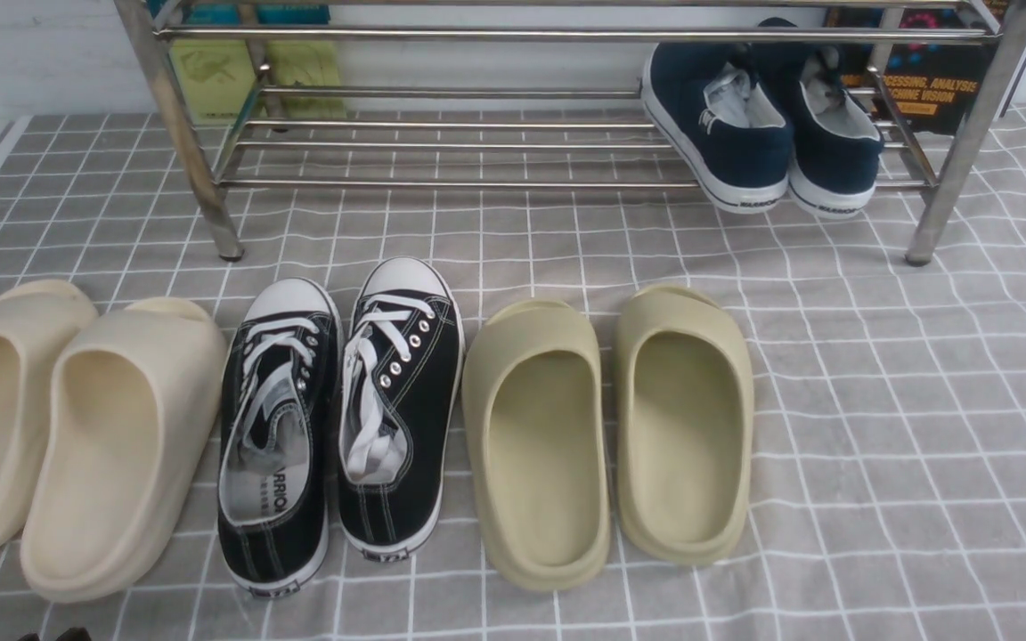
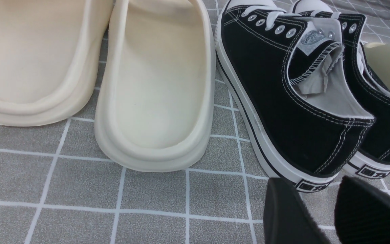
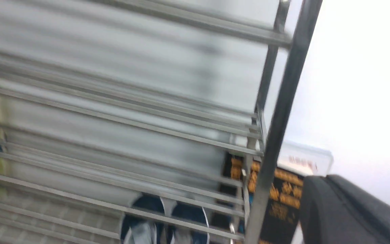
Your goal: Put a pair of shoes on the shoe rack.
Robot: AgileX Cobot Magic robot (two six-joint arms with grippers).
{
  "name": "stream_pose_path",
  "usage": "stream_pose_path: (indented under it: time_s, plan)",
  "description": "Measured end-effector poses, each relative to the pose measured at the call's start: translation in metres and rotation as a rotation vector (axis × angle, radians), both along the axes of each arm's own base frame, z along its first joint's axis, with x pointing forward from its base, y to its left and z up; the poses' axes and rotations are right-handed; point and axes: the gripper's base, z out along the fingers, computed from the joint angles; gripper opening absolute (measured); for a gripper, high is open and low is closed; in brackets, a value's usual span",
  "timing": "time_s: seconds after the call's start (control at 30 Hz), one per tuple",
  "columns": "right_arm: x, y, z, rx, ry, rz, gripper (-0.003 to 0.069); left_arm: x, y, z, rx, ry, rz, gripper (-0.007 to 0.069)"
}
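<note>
The pair of navy slip-on shoes rests side by side on the lower bars of the shoe rack (image 1: 477,183), at its right end: one shoe (image 1: 720,133) and the other (image 1: 834,138), heels toward me. In the blurred right wrist view the shoes (image 3: 163,220) show low on the rack (image 3: 283,101), and my right gripper (image 3: 328,179) looks shut and empty, off the rack's right upright. My left gripper (image 2: 311,189) is open and empty, low over the cloth just behind the heel of a black sneaker (image 2: 283,95).
On the grey checked cloth (image 1: 923,427) in front of the rack stand cream slides (image 1: 112,445), black lace-up sneakers (image 1: 339,418) and olive slides (image 1: 611,427). Books (image 1: 932,85) lean behind the rack's right leg.
</note>
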Motion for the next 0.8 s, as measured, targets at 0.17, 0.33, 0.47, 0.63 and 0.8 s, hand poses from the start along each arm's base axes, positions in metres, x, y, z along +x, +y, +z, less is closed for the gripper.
stream_pose_path:
  time_s: [0.17,0.33,0.47,0.63,0.8]
  plan:
    - [-0.058,-0.004,-0.059,0.088,-0.234,0.084,0.0003,0.000,0.000,0.000,0.000,0.000,0.000,0.0239]
    - [-0.097,-0.009,-0.164,0.161,-0.247,0.121,0.0005,0.000,0.000,0.000,0.000,0.000,0.000,0.0239]
    - [-0.088,-0.008,-0.221,0.217,-0.117,0.125,0.0007,0.000,0.000,0.000,-0.001,-0.002,0.000,0.0239]
    - [-0.072,-0.006,-0.265,0.434,0.098,0.137,0.0010,0.000,0.000,0.000,-0.001,-0.002,0.000,0.0239]
    - [-0.069,-0.006,-0.280,0.599,0.208,0.127,0.0015,0.000,0.000,0.000,0.000,-0.001,0.000,0.0239]
